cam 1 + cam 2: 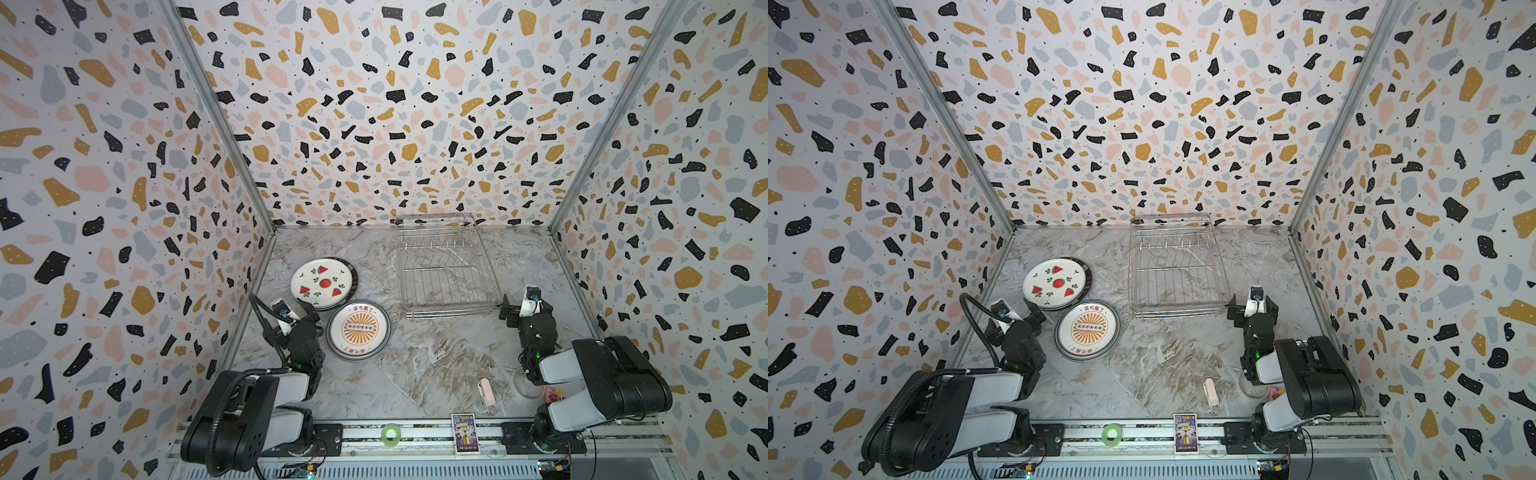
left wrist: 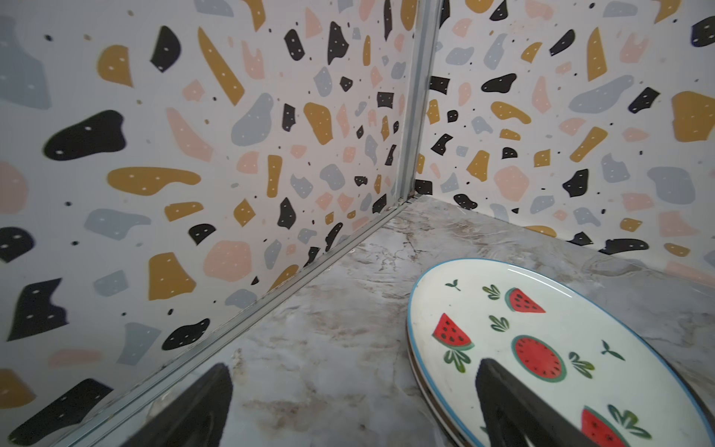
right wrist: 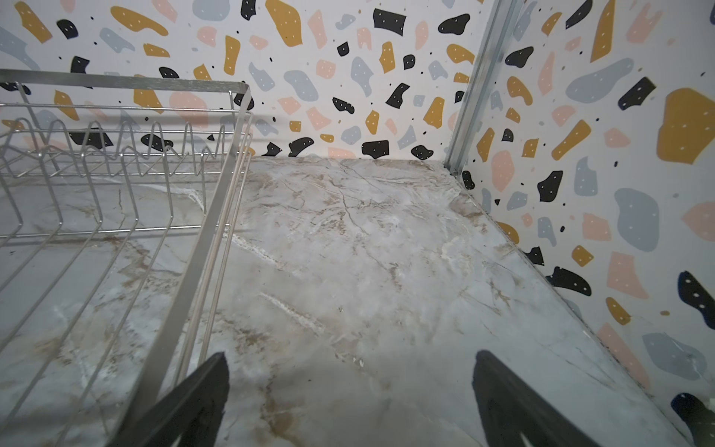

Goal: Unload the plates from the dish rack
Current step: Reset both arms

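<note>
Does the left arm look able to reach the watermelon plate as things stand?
Probably yes: the open left tool sits at the near rim of the watermelon plate, nothing between them; the sunburst plate lies to the side.

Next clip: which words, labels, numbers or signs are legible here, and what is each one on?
"該吃飯了", as far as it can be made out: red characters along the far rim of the sunburst plate.
Red characters on that plate's near rim: too small to read.
Card at the front: colourful print with lettering, too blurred to read.
Watermelon plate and dish rack: no text.
</note>
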`<action>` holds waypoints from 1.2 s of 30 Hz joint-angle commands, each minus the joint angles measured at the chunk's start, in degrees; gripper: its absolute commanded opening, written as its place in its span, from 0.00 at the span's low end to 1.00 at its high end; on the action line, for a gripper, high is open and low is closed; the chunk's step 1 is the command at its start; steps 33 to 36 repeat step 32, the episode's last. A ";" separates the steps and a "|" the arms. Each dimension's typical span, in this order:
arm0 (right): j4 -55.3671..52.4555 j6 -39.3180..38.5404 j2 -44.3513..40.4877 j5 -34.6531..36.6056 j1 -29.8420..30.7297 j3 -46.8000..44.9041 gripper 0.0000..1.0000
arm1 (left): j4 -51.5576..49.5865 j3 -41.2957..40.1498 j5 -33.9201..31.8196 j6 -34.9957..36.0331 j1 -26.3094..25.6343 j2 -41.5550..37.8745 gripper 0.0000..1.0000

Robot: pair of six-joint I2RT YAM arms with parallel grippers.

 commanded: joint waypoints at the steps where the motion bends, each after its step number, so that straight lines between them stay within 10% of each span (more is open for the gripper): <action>1: 0.77 0.03 -0.36 -0.31 -0.26 1.03 0.99 | 3.10 0.62 6.96 3.08 0.35 1.79 0.98; 4: 0.97 0.01 -0.34 -0.34 -0.26 1.03 0.99 | 15.30 -2.05 5.53 3.34 0.51 7.21 0.98; 36: 0.07 0.34 -0.44 -1.70 -0.96 1.36 0.99 | 4.57 1.73 7.10 3.46 0.25 5.33 1.00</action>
